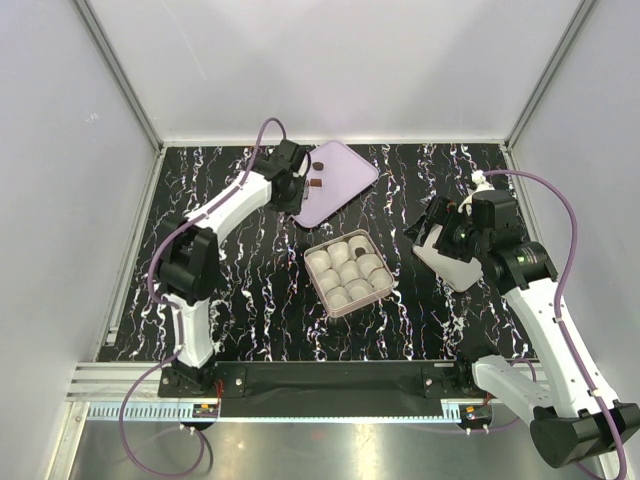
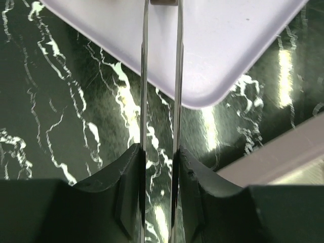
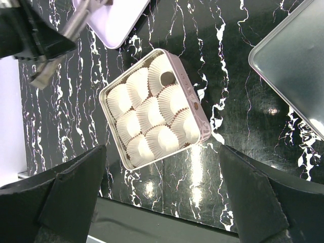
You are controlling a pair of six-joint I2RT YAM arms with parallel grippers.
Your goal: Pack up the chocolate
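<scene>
Two dark brown pieces of chocolate (image 1: pixel 320 164) lie on a lavender tray (image 1: pixel 345 190) at the back. My left gripper (image 1: pixel 289 211) reaches over that tray. Its long thin metal fingers (image 2: pixel 144 76) stand narrowly apart on either side of one chocolate piece (image 2: pixel 163 2) at the top edge of the left wrist view. A pink square box (image 1: pixel 333 303) of white paper cups (image 3: pixel 152 111) sits mid-table, and one cup holds a chocolate (image 3: pixel 166 78). My right gripper (image 3: pixel 162 202) hangs wide open and empty above the table, to the right of the box.
A pale grey lid (image 3: pixel 293 61) lies on the black marbled table to the right of the box, under my right arm (image 1: pixel 520 265). White walls close the table in at the back and on both sides.
</scene>
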